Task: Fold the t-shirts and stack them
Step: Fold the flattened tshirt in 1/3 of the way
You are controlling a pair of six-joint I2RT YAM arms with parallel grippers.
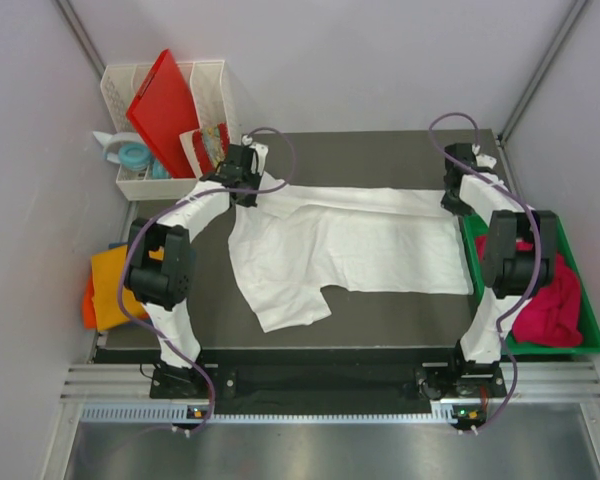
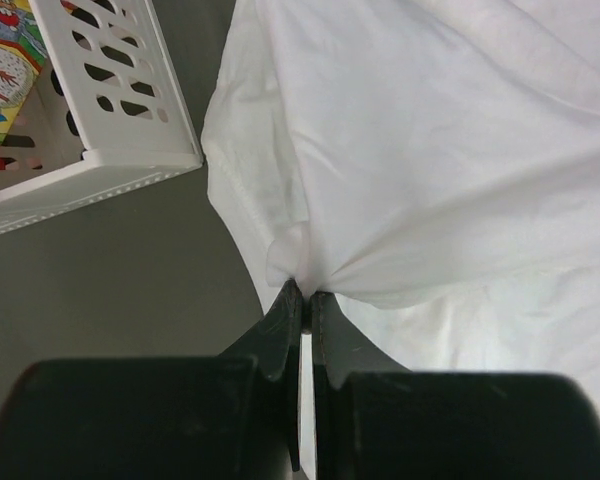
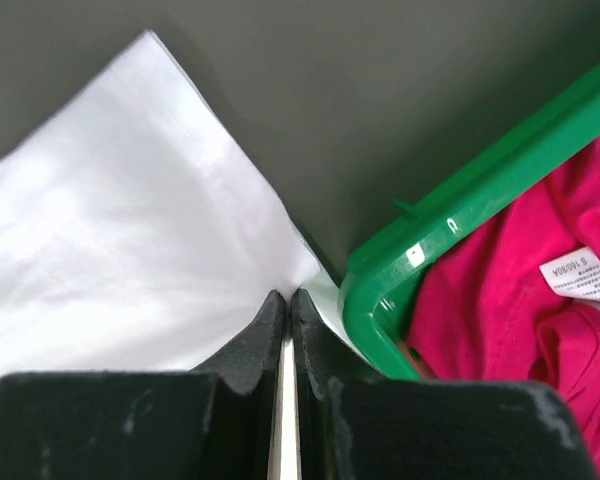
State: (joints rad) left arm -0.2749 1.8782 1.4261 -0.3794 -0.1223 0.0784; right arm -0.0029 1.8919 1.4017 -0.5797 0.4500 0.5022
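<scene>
A white t-shirt (image 1: 350, 245) lies spread across the dark table, partly folded along its far edge. My left gripper (image 1: 242, 182) is shut on a bunched fold of the white t-shirt (image 2: 430, 150) at its far left; my left gripper (image 2: 307, 292) pinches the cloth at the fingertips. My right gripper (image 1: 458, 195) is shut on the shirt's far right corner (image 3: 130, 230); my right gripper (image 3: 288, 295) grips beside the green bin. A magenta-pink t-shirt (image 1: 555, 300) lies in that bin. An orange t-shirt (image 1: 110, 285) lies at the left.
A green bin (image 1: 590, 335) stands at the right edge, its corner (image 3: 420, 260) close to my right fingers. A white basket (image 1: 145, 185) at the back left holds a red plastic board (image 1: 165, 105); its wall (image 2: 110, 110) is near my left gripper.
</scene>
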